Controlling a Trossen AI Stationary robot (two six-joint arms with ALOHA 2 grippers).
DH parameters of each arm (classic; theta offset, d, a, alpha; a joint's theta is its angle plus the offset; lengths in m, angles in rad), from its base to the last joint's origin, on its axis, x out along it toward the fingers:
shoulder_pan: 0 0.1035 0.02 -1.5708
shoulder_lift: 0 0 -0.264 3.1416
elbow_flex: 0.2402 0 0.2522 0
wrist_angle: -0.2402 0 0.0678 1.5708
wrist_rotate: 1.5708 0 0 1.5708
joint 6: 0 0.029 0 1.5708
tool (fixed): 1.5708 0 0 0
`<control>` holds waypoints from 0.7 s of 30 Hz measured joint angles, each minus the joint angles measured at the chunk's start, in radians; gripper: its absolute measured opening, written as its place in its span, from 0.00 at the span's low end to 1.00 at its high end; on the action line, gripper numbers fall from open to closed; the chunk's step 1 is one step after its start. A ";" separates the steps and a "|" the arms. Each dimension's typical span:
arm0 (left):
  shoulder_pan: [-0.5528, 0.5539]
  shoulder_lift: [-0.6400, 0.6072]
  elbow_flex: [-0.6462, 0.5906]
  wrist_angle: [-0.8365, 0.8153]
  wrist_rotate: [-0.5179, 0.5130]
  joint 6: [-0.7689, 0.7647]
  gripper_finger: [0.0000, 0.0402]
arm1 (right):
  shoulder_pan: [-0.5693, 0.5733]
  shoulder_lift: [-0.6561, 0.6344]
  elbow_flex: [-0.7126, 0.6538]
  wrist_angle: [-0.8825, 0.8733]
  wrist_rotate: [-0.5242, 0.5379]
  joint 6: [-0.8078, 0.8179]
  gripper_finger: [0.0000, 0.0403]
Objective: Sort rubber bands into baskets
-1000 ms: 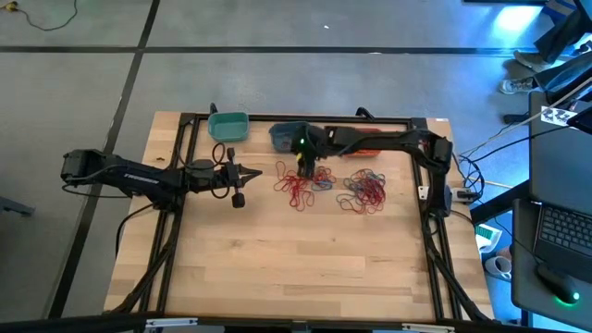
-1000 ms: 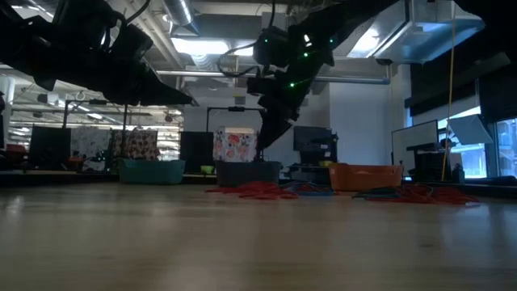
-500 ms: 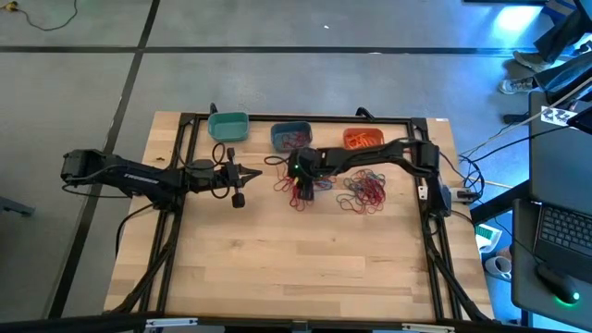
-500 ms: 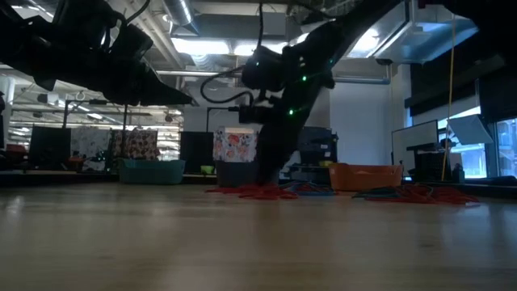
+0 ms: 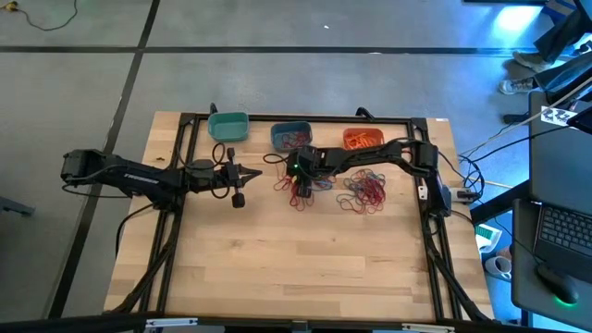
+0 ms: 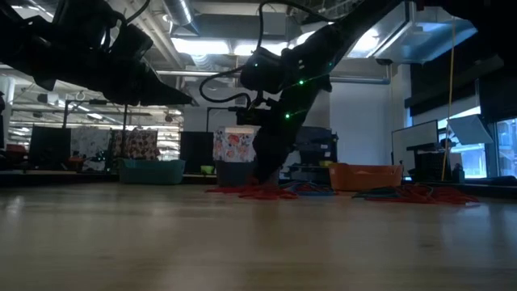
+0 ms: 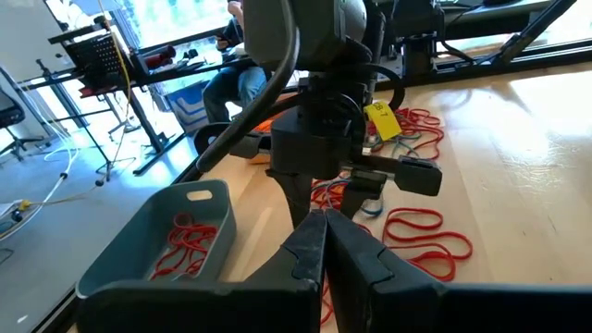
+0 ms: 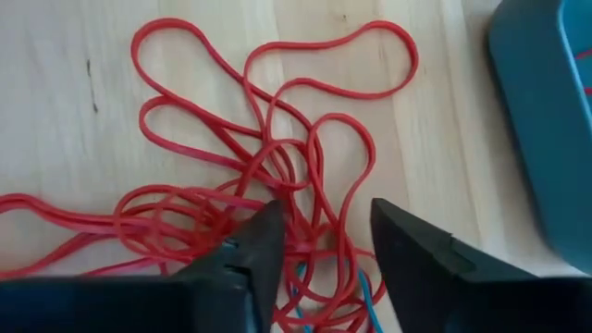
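Wooden table (image 5: 296,259), black frame rails along its left, right and far edges.

Left arm (image 5: 139,174): lies across the left edge, reaching inward over the far-left part of the table. Left gripper (image 5: 242,173) fingers pressed together, nothing between them; raised off the wood in the low view.

Right arm (image 5: 379,153): comes in from the far-right corner and runs along the far edge toward the middle. Right gripper (image 5: 303,190) points down into the left-hand heap of rubber bands, tips at the wood. Right wrist view: its two fingers (image 8: 254,245) stand apart with a gap between, straddling several red strands; gap is partial, and I cannot tell whether any strand is pinched.

Baskets, in a row along the far edge: teal basket (image 5: 228,126) toward the far-left corner; slate blue basket (image 5: 289,136) at the middle, red loops inside; orange basket (image 5: 363,139) to its right, partly behind the right arm.

Rubber bands: two heaps just in front of the baskets. Left heap (image 5: 298,191), mostly red with a few blue, under the right gripper. Right heap (image 5: 363,191), red with blue strands, near the right edge, apart from the gripper.
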 joint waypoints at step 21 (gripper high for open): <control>0.000 0.000 0.000 -0.001 0.000 0.005 0.01 | 0.015 -0.055 0.000 -0.011 0.121 -0.050 0.01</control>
